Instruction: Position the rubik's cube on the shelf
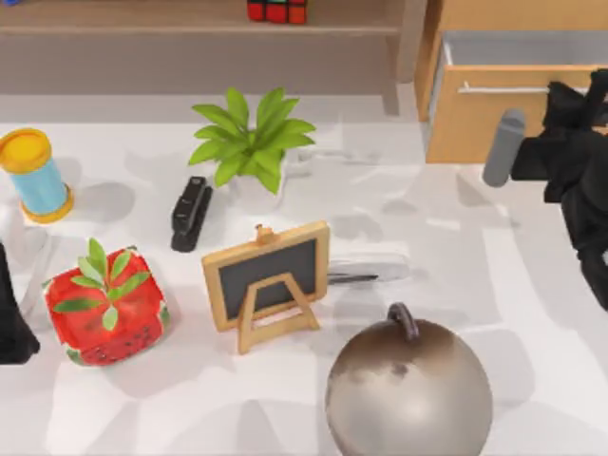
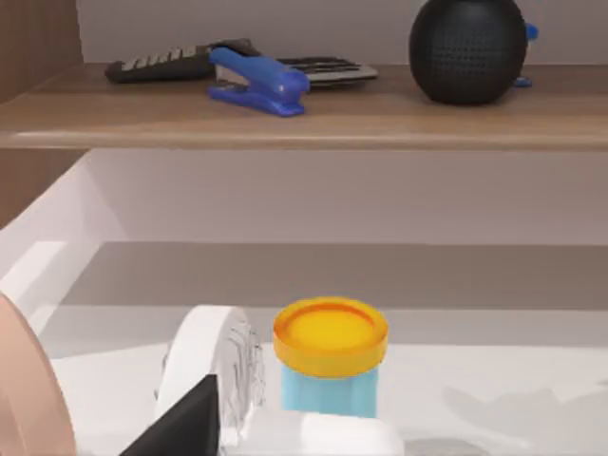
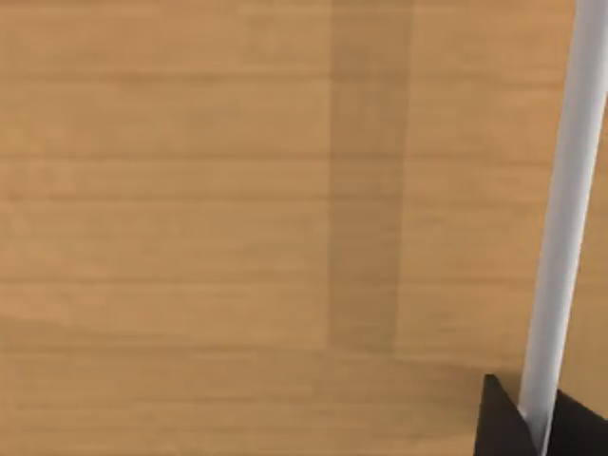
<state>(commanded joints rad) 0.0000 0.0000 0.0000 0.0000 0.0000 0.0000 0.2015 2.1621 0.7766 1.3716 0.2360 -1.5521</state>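
White tabletop (image 1: 532, 285), pale wall behind; long light-brown shelf (image 1: 142, 27) along the far edge, its upright post (image 1: 410, 43) at the right end

- Rubik's cube (image 1: 276, 10): small, black grid lines, red and orange squares facing up; sits on the shelf board, toward its right end, left of the post, touched by no gripper
- Shelf, in the left wrist view: also carries a blue stapler (image 2: 258, 82), a dark calculator (image 2: 161, 64) and a black round speaker (image 2: 467, 47)
- Potted green plant (image 1: 249, 142): on the tabletop just in front of the shelf, nearest thing to the cube
- Black stapler (image 1: 190, 213): left of the plant
- Small chalkboard on a wooden easel (image 1: 267, 282): tabletop centre
- Grey sphere with a handle (image 1: 408, 389): near edge
- Strawberry-patterned cube (image 1: 106, 306): near left
- Blue cylinder with yellow lid (image 1: 34, 175): left edge
- Drawer cabinet (image 1: 503, 95): far right corner, drawer pulled out, silver handle (image 1: 503, 90)
- Right gripper (image 1: 579, 119): at the drawer front by the right edge; right wrist view has the handle bar (image 3: 570, 209) between its black fingertips (image 3: 499, 423); clamped or not, cannot tell
- Left gripper (image 1: 11, 328): parked at the left edge beside the strawberry cube
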